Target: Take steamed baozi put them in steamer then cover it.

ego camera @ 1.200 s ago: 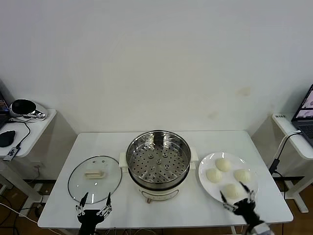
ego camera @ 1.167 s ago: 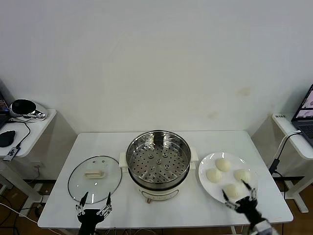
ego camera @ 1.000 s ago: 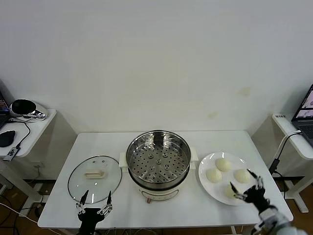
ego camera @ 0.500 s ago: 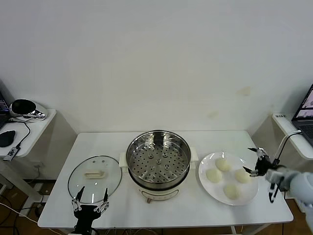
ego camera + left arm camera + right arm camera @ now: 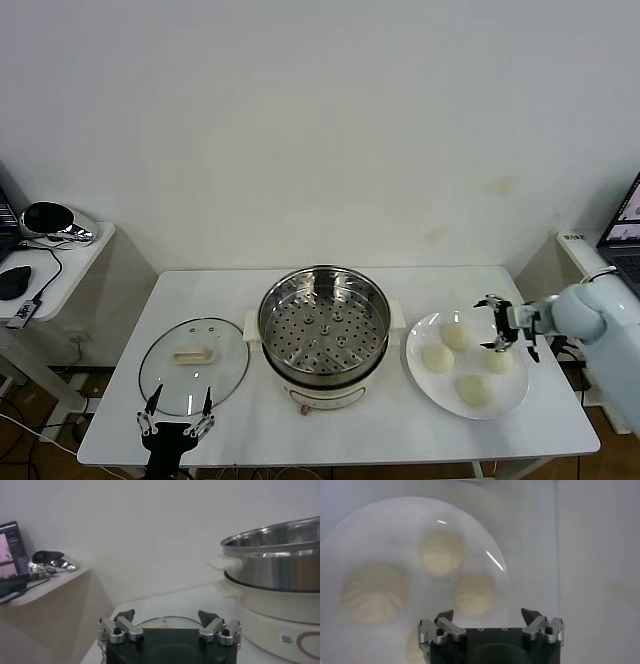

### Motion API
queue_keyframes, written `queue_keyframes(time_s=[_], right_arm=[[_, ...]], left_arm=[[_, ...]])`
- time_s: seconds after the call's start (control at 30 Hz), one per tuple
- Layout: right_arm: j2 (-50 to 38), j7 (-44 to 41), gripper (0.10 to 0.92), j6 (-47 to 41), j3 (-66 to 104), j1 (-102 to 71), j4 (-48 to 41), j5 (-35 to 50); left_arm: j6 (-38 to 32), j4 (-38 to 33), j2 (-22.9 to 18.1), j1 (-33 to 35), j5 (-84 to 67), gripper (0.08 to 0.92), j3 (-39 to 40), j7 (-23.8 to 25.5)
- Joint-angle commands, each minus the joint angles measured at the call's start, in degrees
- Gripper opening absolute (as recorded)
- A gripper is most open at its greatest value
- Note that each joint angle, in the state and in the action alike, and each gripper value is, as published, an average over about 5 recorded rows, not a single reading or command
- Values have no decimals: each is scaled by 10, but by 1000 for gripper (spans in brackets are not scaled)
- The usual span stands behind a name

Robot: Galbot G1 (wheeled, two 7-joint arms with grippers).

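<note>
The right end effector (image 5: 508,324) hangs wide open and empty over the plate (image 5: 424,378) of four steamed baozi (image 5: 437,357), which look soft, light and squashable, best cradled gently around their sides.

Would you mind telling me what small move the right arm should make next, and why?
Probably lower the open right gripper onto a baozi beneath it: all four still sit on the plate and the steamer is empty.
</note>
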Motion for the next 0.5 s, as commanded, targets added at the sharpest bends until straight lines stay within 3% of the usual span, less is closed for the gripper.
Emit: queue_keyframes(time_s=[0.03,0.5], right_arm=[[34,-37,823,1,-100,84,-72,0],[93,-29,823,-19,-103,96,-161,-27]], left_arm=[[0,1,0,0,1,823,-4,0],[0,3,6,-6,-2,823,-14,1]])
